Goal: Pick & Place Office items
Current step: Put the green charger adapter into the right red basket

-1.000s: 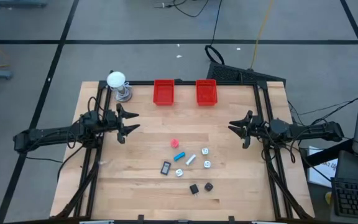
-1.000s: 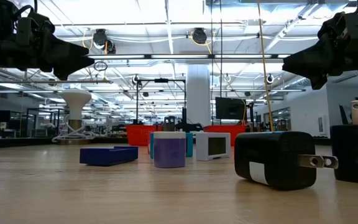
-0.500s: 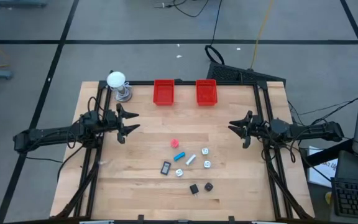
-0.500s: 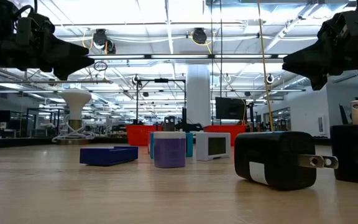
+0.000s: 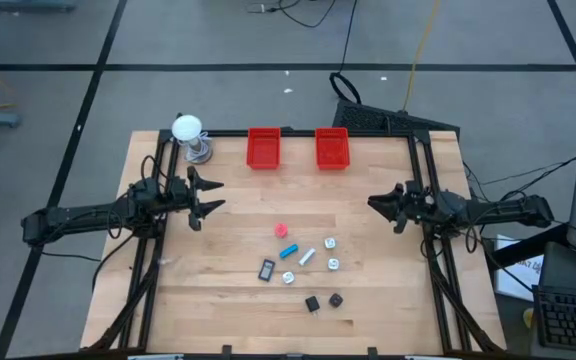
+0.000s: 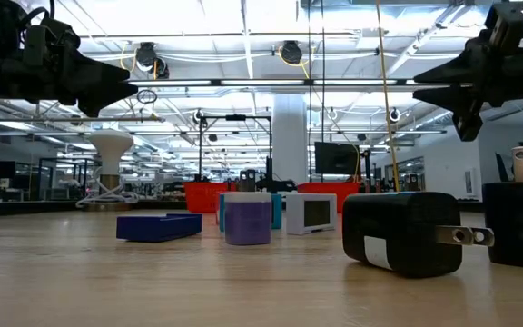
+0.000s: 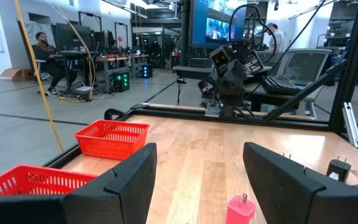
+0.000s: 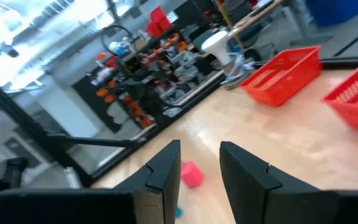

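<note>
Both arms hang above the bench and nothing is picked up yet, so this reads as the opening approach. The left claw hovers at its own edge of the bench, fingers spread wide with nothing between them. The right claw hovers at the opposite edge, fingers drawn close with a narrow gap, gripping nothing.

The office items lie loose in a cluster between the two claws and a little toward the front edge, well apart from either. The pink piece is the nearest of them to the left claw, ahead of and below both claws; it shows just past the left fingers in the left wrist view and just beyond the right fingers in the right wrist view. Beyond it, further forward, sit the cyan piece, the pale blue piece, the white rounds, the dark flat rectangle and the black cubes.

The two bins wait at the far edge, off to the side of each claw.

Next move, as I judge it: the right claw reaches out over a white piece, drops to the bench and closes; it would need to open first
</note>
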Controlling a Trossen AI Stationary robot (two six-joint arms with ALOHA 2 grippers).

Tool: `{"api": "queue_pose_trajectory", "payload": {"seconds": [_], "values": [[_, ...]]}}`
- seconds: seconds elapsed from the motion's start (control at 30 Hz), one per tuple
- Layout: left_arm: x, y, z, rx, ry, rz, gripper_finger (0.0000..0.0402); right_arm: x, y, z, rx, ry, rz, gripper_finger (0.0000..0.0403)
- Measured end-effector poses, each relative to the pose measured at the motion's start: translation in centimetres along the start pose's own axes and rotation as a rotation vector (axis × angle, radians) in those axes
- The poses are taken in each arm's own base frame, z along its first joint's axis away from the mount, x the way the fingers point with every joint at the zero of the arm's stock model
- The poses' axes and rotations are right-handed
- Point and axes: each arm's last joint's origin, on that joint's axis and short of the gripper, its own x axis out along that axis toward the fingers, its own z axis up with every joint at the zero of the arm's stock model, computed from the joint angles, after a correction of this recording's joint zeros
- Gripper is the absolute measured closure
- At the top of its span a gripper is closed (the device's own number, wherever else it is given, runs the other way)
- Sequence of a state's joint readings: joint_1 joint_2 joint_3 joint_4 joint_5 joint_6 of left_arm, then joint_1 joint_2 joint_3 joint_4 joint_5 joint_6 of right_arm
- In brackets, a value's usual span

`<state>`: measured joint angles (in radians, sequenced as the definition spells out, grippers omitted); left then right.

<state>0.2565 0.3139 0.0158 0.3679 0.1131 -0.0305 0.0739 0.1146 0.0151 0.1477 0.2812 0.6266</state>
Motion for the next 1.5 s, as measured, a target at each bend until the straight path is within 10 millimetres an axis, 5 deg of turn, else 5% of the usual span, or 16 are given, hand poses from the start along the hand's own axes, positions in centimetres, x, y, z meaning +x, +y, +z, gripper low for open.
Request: {"api": "queue_pose_trajectory", "payload": {"seconds": [0.33,0.63,0.8,1.0,1.5], "values": [[0.0,0.0,0.0,0.0,0.0,-0.001,0.0158,0.9,1.0,-0.2,-0.135,0.065,0.167,0.0285],[0.0,0.0,0.0,0.0,0.001,-0.001,0.0158,2.3,2.0,-2.1,-0.383,0.145,0.234,0.0169],[0.0,0.0,0.0,0.0,0.0,0.0,0.0158,3.1,1.3,-4.0,-0.51,0.269,0.131,0.0126],[0.0,0.0,0.0,0.0,0.001,0.0,0.0158,4.6,0.8,-5.8,-0.67,0.412,0.039,0.0126],[0.0,0.0,0.0,0.0,0.0,0.0,0.0158,9.4,2.6,-8.0,-0.668,0.518,0.096,0.012]]}}
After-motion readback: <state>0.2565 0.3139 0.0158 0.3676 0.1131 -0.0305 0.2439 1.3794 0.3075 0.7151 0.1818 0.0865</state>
